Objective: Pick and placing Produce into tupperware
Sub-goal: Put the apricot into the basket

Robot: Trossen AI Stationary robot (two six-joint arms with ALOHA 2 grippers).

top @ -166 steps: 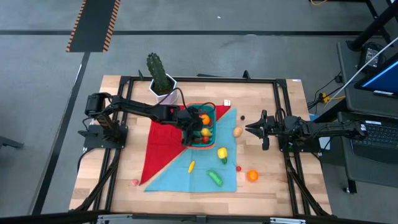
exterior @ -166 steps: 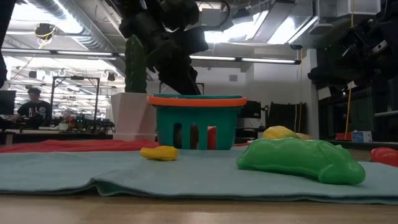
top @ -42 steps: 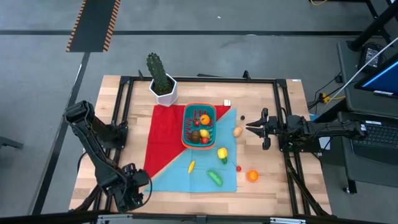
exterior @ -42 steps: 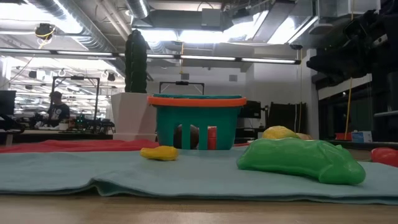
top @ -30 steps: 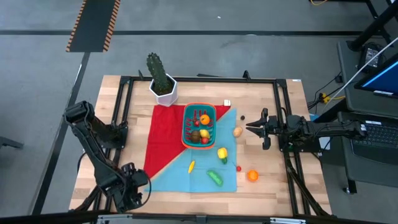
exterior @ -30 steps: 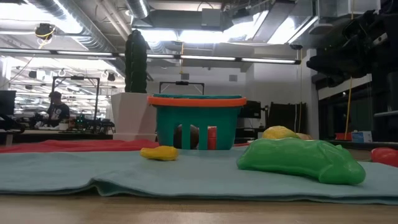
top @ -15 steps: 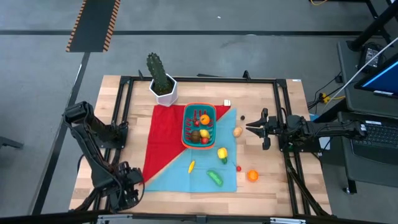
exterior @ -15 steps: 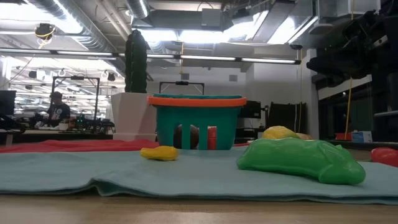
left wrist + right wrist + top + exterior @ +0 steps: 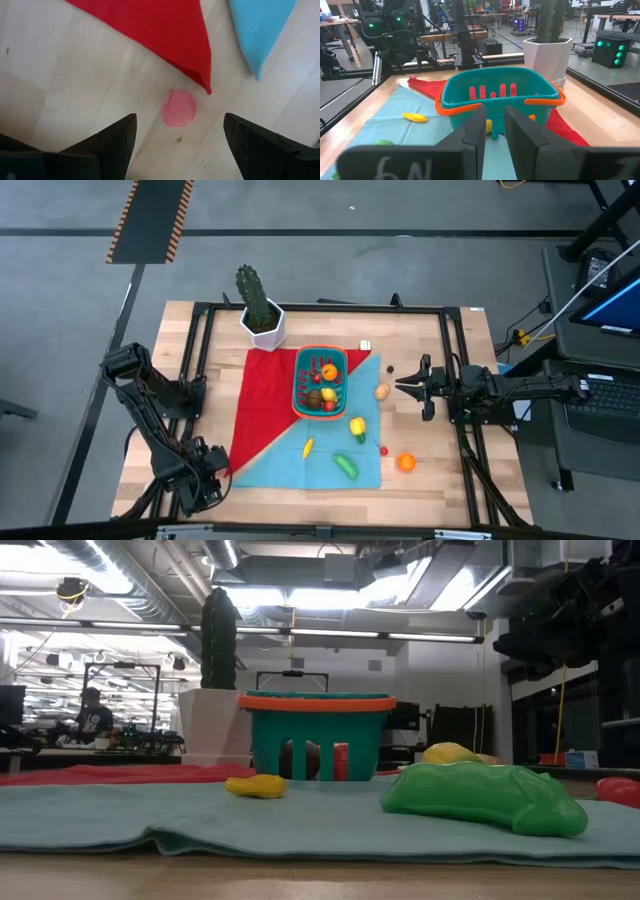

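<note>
- The left gripper [image 9: 203, 471] hangs over the near left corner of the table [image 9: 420, 340]; its fingers [image 9: 112, 140] are spread wide and hold nothing; a small pink piece [image 9: 179, 108] lies on the bare wood right between them, so I think it is getting ready to pick that one up.
- The pink piece lies just beside the tip of the red cloth [image 9: 265, 395] and near the tip of the blue cloth [image 9: 320, 460]; it touches neither; there is bare wood all round it for the fingers to come down.
- The tupperware [image 9: 320, 382] sits in the middle of the table, on the two cloths; some produce is in it already.
- More produce is outside, on its near right: a yellow one [image 9: 357, 425], a green one [image 9: 346, 466], an orange one [image 9: 406, 462].
- The right gripper [image 9: 411, 385] waits to the right of the tupperware; its fingers are almost shut, with nothing between them.
- The cactus pot [image 9: 262, 322] stands at the far edge, out of the way.
</note>
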